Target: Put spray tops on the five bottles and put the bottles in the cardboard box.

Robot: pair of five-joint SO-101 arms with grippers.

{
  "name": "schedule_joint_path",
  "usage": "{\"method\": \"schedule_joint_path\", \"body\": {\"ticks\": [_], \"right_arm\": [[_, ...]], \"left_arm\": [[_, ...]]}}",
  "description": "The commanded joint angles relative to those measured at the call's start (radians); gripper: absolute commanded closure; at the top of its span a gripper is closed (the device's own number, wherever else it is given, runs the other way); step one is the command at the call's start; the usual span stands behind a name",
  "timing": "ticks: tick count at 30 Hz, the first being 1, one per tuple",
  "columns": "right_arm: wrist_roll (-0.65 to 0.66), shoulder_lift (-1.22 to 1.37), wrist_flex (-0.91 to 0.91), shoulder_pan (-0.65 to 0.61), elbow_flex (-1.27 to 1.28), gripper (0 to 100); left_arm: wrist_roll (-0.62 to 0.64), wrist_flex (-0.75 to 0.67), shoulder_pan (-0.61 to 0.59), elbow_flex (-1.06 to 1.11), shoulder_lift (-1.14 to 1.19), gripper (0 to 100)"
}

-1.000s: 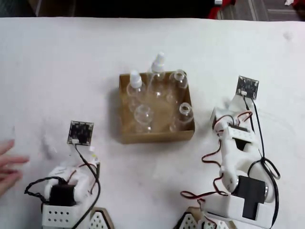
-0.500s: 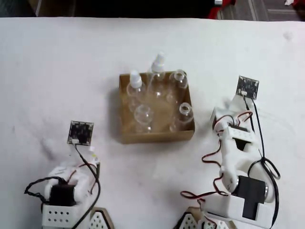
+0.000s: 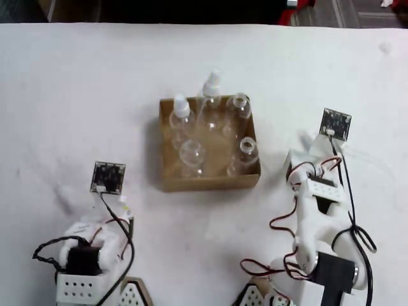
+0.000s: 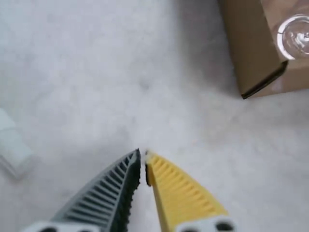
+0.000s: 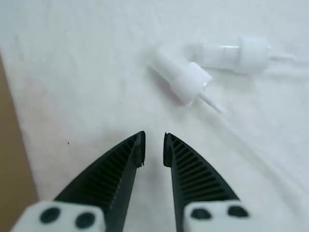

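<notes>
In the middle of the white bench [image 3: 95, 83] stands the brown cardboard box [image 3: 210, 182], and all five clear plastic bottles are already inside it. Two at the back, [image 3: 181, 108] and [image 3: 211, 83], wear white plastic spray tops, while the other three, [image 3: 239, 105], [image 3: 191, 153] and [image 3: 245, 150], stand open-necked, so I judge the boxing done and the capping less than half done. The right end effector [image 5: 153, 145] hangs over the bench beside the box with its black fingers a little apart and holding nothing. Two loose spray tops [image 5: 181, 75] and [image 5: 236, 50] lie side by side just ahead of it. The left end effector [image 4: 143, 162] has its grey and yellow fingers drawn together, empty, near a box corner, with a small white piece [image 4: 12, 142] off to one side, perhaps another top
</notes>
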Motion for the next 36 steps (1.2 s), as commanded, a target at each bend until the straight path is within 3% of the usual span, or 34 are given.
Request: {"method": "schedule_joint_path", "body": {"ticks": [1,36], "right_arm": [[0.005,-0.045,-0.001,0.019,-0.002,95.0],[0.005,-0.047,0.005,0.004,0.011,95.0]], "left_arm": [[-0.006,0.006,0.013,0.0,-0.015,97],[-0.012,0.006,0.012,0.0,-0.015,98]]}}
